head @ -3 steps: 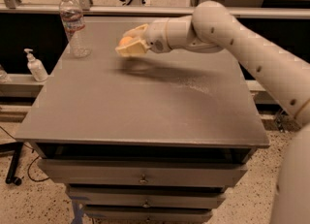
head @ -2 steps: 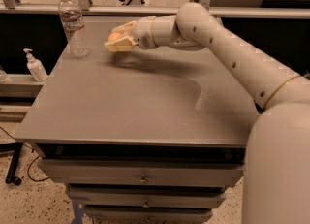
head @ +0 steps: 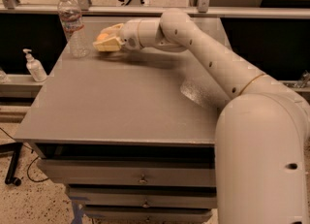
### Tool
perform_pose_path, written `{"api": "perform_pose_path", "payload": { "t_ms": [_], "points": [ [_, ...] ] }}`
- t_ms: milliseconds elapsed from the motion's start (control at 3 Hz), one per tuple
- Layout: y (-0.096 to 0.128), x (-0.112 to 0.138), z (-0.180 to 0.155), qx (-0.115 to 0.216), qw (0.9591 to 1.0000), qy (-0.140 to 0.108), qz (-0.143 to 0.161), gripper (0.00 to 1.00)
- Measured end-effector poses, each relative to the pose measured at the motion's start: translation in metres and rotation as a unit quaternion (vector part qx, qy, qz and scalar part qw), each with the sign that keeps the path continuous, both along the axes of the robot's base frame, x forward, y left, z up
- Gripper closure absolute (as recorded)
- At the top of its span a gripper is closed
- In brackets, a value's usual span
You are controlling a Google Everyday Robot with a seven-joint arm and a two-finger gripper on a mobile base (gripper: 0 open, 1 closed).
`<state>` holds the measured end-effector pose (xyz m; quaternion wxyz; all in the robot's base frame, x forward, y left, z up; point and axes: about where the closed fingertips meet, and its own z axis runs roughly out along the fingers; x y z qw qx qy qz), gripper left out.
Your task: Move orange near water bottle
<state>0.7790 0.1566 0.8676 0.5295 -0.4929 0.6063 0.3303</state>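
Quick update from my end: over the last second I've slid the gripper (head: 105,42) leftward across the back of the grey table (head: 111,106), and it's now just beside the water bottle (head: 71,24). The fingers are closed around the orange (head: 101,37), which I can see peeking out between them, low over the tabletop. By my read we're basically there. What's left is setting it down and letting go without bumping the bottle.
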Motion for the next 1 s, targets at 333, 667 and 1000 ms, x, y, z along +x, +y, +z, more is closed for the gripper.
{"api": "perform_pose_path", "payload": {
  "t_ms": [333, 667, 1000],
  "points": [
    [0.0099, 0.0037, -0.0051, 0.005, 0.9999, 0.015, 0.006, 0.82],
    [0.013, 0.0045, -0.0092, 0.007, 0.9996, 0.027, 0.007, 0.58],
    [0.0133, 0.004, -0.0129, 0.008, 0.9993, 0.036, 0.009, 0.36]
  ]
}}
